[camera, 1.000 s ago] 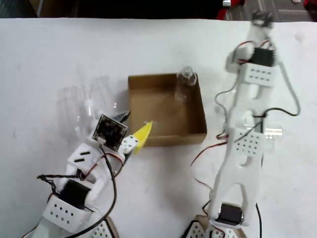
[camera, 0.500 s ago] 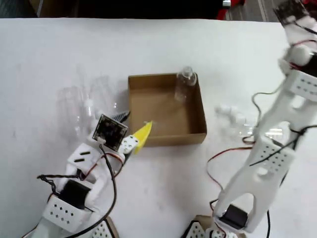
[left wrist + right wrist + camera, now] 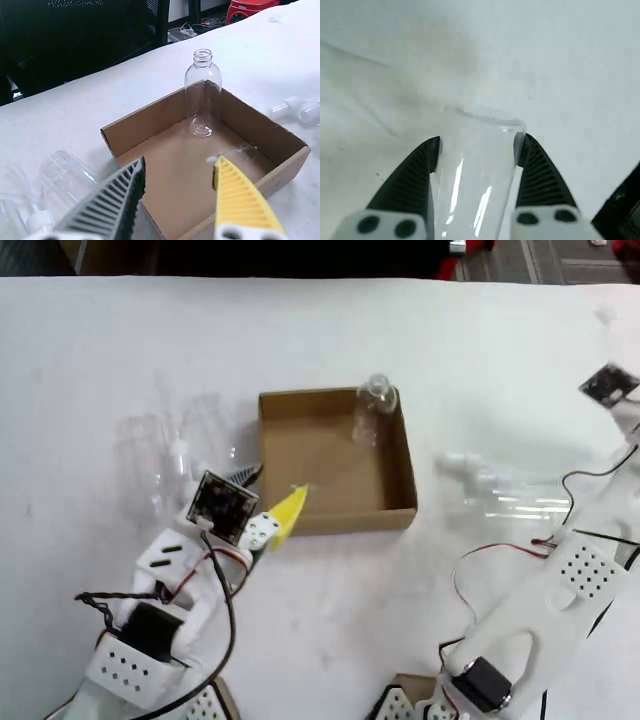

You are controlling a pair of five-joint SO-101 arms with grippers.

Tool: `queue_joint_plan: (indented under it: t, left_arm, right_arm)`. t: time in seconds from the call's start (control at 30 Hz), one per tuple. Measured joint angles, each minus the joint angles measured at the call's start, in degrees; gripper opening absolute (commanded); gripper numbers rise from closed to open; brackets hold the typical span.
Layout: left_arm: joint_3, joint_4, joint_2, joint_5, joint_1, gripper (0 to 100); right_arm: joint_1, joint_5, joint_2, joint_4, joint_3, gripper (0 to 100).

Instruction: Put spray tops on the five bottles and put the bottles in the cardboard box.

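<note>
1. L tool (image 3: pixel 177 167) released, jaws apart, at near-left corner of cardboard box (image 3: pixel 145 120);
2. Uncapped bottle (image 3: pixel 202 90) stands upright in box's far-right corner;
3. R tool (image 3: pixel 479 145) clenched on clear bottle (image 3: pixel 470 195), jaws against both sides, above white surface (image 3: pixel 545 50);
4. Spare bottles (image 3: pixel 165 455) sit on surface left of box; spray-topped bottle (image 3: pixel 465 465) lies right of it.

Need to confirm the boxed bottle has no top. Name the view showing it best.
Left wrist view: upright bottle, open neck plain, in the cardboard box, at a corner. High view foreshortens it from above. Right wrist view has a different bottle in the right tool.
</note>
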Motion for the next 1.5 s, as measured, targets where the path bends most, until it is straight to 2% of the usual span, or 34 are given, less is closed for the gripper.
queue_joint_plan:
  t: [0.2, 0.43, 0.67, 0.83, 0.97, 1.17, 1.5]
  left_arm:
    - [0.62, 0.0, 0.09, 0.0, 0.0, 21]
    - [0.79, 0.0, 0.09, 0.0, 0.0, 21]
    - [0.79, 0.0, 0.09, 0.0, 0.0, 21]
    - [0.79, 0.0, 0.09, 0.0, 0.0, 21]
    - [0.79, 0.0, 0.09, 0.0, 0.0, 21]
    - [0.79, 0.0, 0.09, 0.0, 0.0, 21]
    - [0.79, 0.0, 0.09, 0.0, 0.0, 21]
  right_arm:
    - [-0.53, 0.0, 2.2, 0.18, -0.18, 1.6]
    - [-4.66, -0.79, 3.43, 1.05, -0.18, 1.6]
    - [-10.2, -13.8, 10.37, -11.78, -1.67, 1.9]
    - [-11.96, -20.04, 12.13, -14.15, -1.93, 1.9]
    - [-12.13, -20.92, 12.48, -14.24, -1.93, 2.6]
    - [-12.66, -21.01, 12.57, -10.37, -2.29, 13.6]
    - [-15.47, -21.1, 12.57, -8.62, -2.37, 11.9]
